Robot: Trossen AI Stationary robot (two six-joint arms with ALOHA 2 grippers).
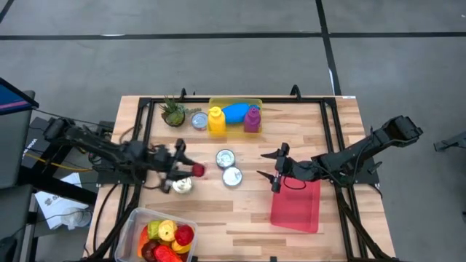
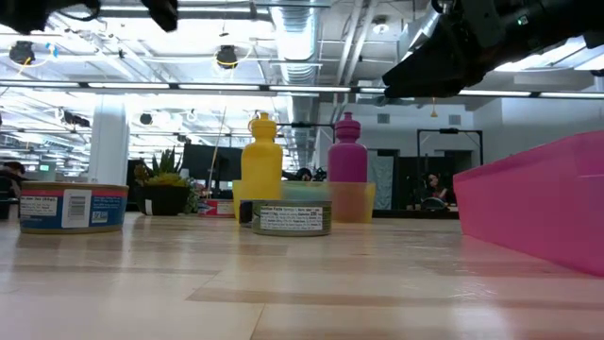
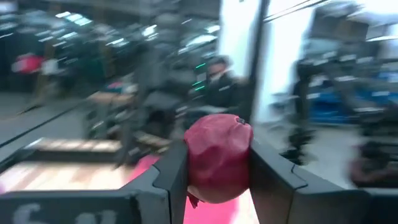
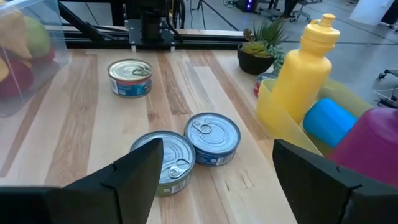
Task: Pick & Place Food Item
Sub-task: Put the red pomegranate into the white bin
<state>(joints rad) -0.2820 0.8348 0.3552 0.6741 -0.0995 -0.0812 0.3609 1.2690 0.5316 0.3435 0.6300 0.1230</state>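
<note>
My left gripper (image 1: 188, 169) is shut on a dark red round fruit (image 3: 217, 158) above the table's left middle. A clear tub (image 1: 138, 218) of mixed fruit sits at the near left. A pink tray (image 1: 296, 205) lies flat at the near right. My right gripper (image 1: 268, 165) hangs open by the tray's far left corner, nothing between its fingers. It faces two tin cans (image 4: 186, 146) standing on the wood. My left gripper pinches the red fruit by its two opposite sides (image 3: 191, 163) between its two fingers (image 3: 169, 177). The fingers point about level toward the table's right. The fruit (image 1: 197, 169) sits at the finger ends, lifted clear of the table.
Along the far edge stand a potted plant (image 1: 173, 113), another can (image 1: 199, 121), a yellow bottle (image 1: 216, 120), a magenta bottle (image 1: 252, 118) and a yellow-green bin (image 1: 256, 102) holding a blue item (image 1: 235, 111). Bare wood shows between the tub and the pink tray.
</note>
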